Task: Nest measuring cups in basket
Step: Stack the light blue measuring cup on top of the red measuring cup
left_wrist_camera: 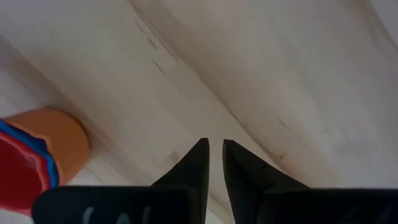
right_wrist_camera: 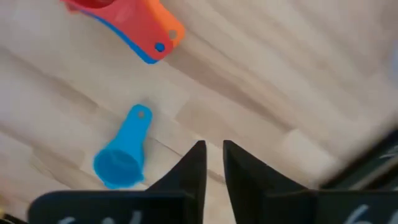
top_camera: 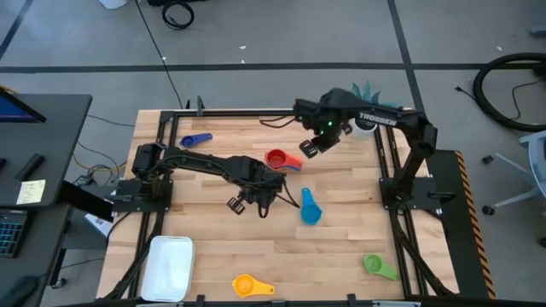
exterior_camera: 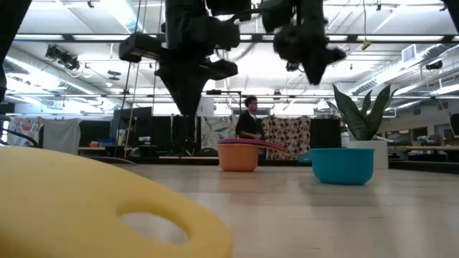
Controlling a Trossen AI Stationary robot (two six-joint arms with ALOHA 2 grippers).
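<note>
A nested stack of cups, orange outside with a blue rim and red on top, stands mid-table; it also shows in the low view and both wrist views. A light blue cup lies nearer. The dark blue cup lies far left, the green cup near right, the yellow cup at the near edge. The white basket sits near left. My left gripper hovers shut, nearer and left of the stack. My right gripper hovers shut above the stack's far right.
A white potted plant stands at the far right corner behind the right arm. A black frame rail runs along the table's far edge. Bare wood lies between the light blue cup and the basket. A person stands in the room beyond.
</note>
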